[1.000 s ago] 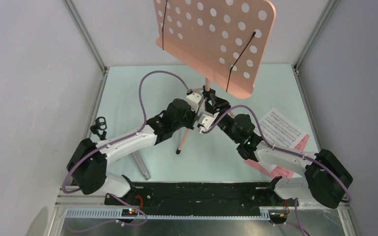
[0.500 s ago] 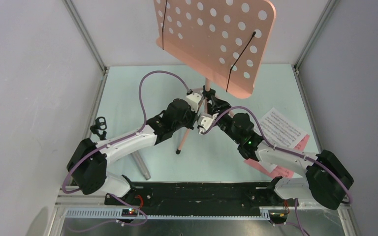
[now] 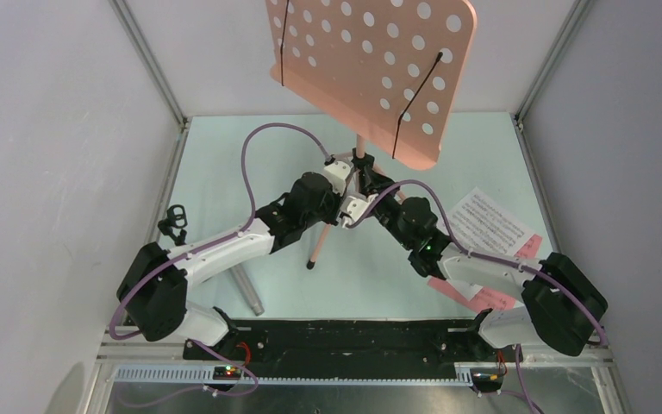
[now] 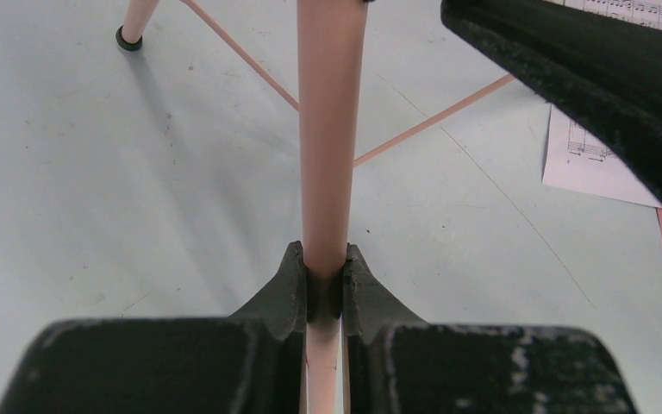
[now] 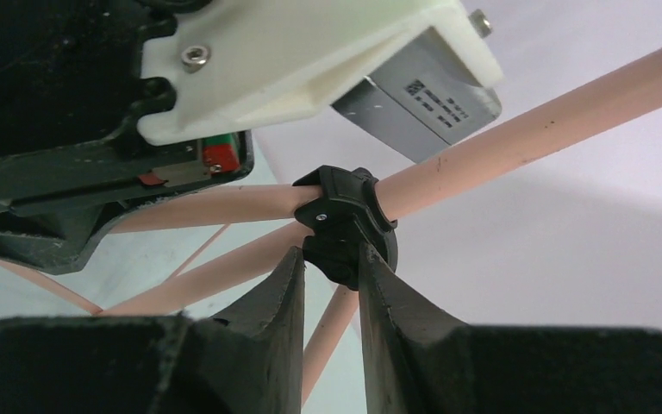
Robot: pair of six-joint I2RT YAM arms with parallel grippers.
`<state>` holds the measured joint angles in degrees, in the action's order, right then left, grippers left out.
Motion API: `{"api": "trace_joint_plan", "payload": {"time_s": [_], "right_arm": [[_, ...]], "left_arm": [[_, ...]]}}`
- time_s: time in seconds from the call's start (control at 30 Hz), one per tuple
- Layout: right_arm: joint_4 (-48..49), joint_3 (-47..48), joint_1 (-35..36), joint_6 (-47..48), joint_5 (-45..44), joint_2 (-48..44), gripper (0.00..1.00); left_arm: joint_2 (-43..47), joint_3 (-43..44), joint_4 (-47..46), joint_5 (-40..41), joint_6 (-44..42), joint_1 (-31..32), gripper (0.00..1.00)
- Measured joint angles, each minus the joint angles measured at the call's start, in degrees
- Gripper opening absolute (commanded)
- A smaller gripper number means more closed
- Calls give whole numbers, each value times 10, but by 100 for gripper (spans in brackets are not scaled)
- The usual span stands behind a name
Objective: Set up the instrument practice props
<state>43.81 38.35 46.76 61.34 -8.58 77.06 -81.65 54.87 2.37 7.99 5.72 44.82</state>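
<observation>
jaws left: clamped on stand pole (image 4: pixel 327 129) | jaws right: pinching black collar (image 5: pixel 342 216)

Left arm (image 3: pixel 224 246), right arm (image 3: pixel 483 269) converge; left fingers (image 4: pixel 283 293), right fingers (image 5: pixel 281 297) both clamp music stand (image 4: pixel 327 129).

The right arm (image 3: pixel 483 272) has been swung leftward. Its shoulder housing (image 3: pixel 560 306) and elbow are now positioned nearer the centre of the top view, and the wrist has been brought closer against the centre pole of the salmon-pink music stand (image 3: pixel 360 145). The perforated desk (image 3: pixel 371 65) has been displaced slightly leftward and upward in the top view, and its lower right corner is shifted with it. The near tripod foot (image 3: pixel 310 264) has been moved marginally to the left. A little more of the white sheet-music page (image 3: pixel 487 222) is exposed beside the right forearm.
</observation>
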Motion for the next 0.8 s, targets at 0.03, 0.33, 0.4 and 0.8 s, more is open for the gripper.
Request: {"api": "trace_joint_plan", "payload": {"time_s": [0.03, 0.33, 0.4, 0.8], "right_arm": [[-1, 0, -1, -10, 0, -2, 0], [-70, 16, -33, -198, 50, -43, 0], [-79, 19, -40, -259, 61, -52, 0], [-131, 37, -77, -488, -3, -75, 0]], "left_arm": [[0, 0, 0, 0, 0, 0, 0], [0, 1, 1, -1, -2, 1, 0], [0, 1, 1, -2, -3, 2, 0], [0, 4, 7, -2, -3, 2, 0]]}}
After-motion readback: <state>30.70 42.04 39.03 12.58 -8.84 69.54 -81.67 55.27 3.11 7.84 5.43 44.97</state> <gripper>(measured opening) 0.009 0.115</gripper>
